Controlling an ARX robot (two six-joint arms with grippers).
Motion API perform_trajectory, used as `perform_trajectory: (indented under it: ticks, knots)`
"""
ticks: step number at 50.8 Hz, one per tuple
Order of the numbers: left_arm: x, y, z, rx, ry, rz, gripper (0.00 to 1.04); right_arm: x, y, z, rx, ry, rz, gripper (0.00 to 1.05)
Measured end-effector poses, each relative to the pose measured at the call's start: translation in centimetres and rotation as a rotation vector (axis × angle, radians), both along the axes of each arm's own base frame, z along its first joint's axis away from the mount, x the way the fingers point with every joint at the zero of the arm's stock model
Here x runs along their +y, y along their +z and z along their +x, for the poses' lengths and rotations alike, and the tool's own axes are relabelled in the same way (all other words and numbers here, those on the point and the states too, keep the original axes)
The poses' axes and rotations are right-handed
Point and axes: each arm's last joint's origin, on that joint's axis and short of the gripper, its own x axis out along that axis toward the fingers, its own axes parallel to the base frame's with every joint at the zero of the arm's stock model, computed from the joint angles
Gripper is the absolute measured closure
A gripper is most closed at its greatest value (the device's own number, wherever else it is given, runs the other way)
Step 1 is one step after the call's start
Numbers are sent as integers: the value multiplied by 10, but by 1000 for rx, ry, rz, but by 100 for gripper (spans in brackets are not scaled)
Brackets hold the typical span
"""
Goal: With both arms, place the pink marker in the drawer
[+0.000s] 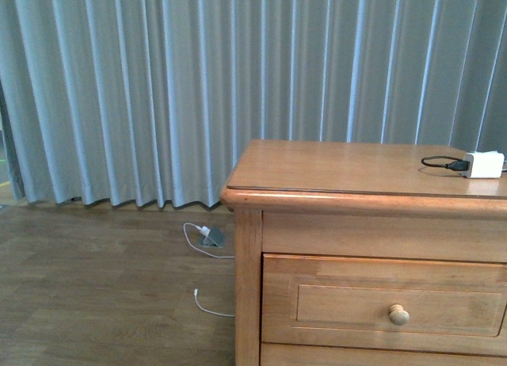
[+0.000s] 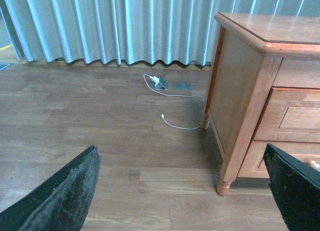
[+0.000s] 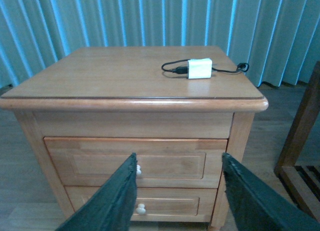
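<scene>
Left gripper (image 2: 182,191): its 2 black fingers are spread wide over the bare wood floor (image 2: 100,141), and nothing is between them.
Right gripper (image 3: 177,196): its 2 fingers are open too and hold nothing, and they hang in front of the dresser (image 3: 135,118), near the drawer knob (image 3: 138,169).
Drawer (image 1: 384,303): the top one of 2, and it is shut tight, so what is inside is hidden.
Lower drawer (image 3: 145,205): shut as well.
Dresser top: only a small white box (image 3: 199,68) with a black cable (image 3: 172,67), on the far right part.
Pink marker: not in any view (so I cannot tell where it is).
How it should feel: my guess is light, hard and smooth, so it may roll or slip.
Where to grab: across the middle of its round body.
Far floor: a white cord (image 2: 175,123) lies by the curtain (image 1: 158,89).
</scene>
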Motion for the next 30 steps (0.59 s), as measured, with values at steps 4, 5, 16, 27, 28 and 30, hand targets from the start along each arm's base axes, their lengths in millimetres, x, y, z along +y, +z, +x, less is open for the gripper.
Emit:
perform_trajectory:
  ticks: [4, 5, 16, 27, 28, 30]
  knots:
    - [0, 0, 0, 0, 1, 0, 6, 1, -11, -4, 8, 3, -4, 68]
    - [0, 0, 0, 0, 1, 0, 6, 1, -14, -5, 11, 2, -5, 72]
    - [0, 0, 0, 0, 0, 0, 6, 1, -33, -15, 11, 1, -8, 103]
    - [0, 0, 0, 0, 0, 0, 6, 1, -46, -22, 8, 1, -8, 103]
    - [0, 0, 0, 0, 0, 0, 6, 1, -47, -23, 9, 1, -8, 103]
    - [0, 0, 0, 0, 0, 0, 6, 1, -48, -24, 9, 1, -8, 103]
